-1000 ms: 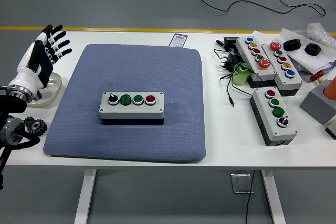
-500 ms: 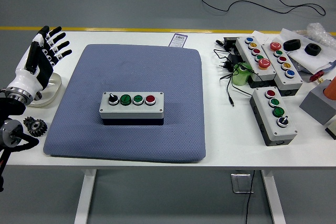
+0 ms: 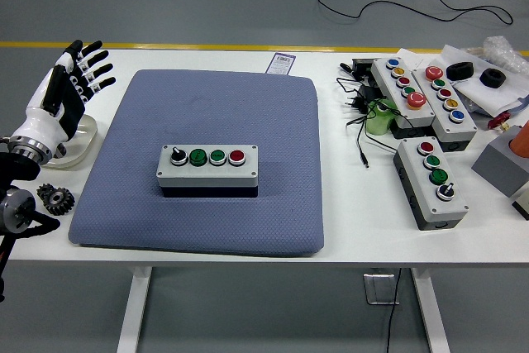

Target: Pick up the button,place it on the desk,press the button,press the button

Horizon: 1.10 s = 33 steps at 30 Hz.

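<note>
White counter [image 3: 355,229] carries the button box [image 3: 207,169] on its blue mat [image 3: 215,113], already placed, while the left hand [image 3: 59,101], fingers spread, has barely shifted, pressing not begun

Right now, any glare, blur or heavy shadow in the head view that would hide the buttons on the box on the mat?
Head view: light is even and soft, with no glare on the button box, and its four caps read sharply. Only the box's own black base shows along its front edge on the blue mat. The left hand at the picture's edge is also in focus, not smeared.
</note>
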Available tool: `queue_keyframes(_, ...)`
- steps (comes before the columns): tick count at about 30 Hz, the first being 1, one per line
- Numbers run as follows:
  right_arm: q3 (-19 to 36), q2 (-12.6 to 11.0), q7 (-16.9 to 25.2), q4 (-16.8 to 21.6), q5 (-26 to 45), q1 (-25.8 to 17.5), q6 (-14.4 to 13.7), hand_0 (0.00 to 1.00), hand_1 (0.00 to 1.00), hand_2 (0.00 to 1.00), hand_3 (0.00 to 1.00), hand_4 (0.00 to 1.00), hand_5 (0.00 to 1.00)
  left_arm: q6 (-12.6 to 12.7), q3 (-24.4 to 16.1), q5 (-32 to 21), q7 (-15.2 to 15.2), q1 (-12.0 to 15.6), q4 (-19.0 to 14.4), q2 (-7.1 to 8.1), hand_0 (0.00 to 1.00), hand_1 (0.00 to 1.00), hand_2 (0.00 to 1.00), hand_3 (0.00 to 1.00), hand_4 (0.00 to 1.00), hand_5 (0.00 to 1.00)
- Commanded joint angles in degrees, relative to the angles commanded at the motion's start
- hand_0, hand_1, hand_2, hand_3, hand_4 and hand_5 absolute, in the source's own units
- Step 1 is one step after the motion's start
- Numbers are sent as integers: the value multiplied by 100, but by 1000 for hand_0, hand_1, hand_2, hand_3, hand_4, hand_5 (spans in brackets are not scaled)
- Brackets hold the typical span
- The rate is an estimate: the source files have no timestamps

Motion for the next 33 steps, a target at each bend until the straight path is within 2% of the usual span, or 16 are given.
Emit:
queue_keyframes(9,-6,4,7,0,6,-2,-3,652,654,673,589,434,286,-65,-38,148,12,46,-50,-5,822,875,910,877,591,998)
queue_keyframes(33,-5,8,-8,0,32,1,-8,653,656,674,589,434,286,-65,-2,150,36,30,-67,2,822,876,908,876,586,998)
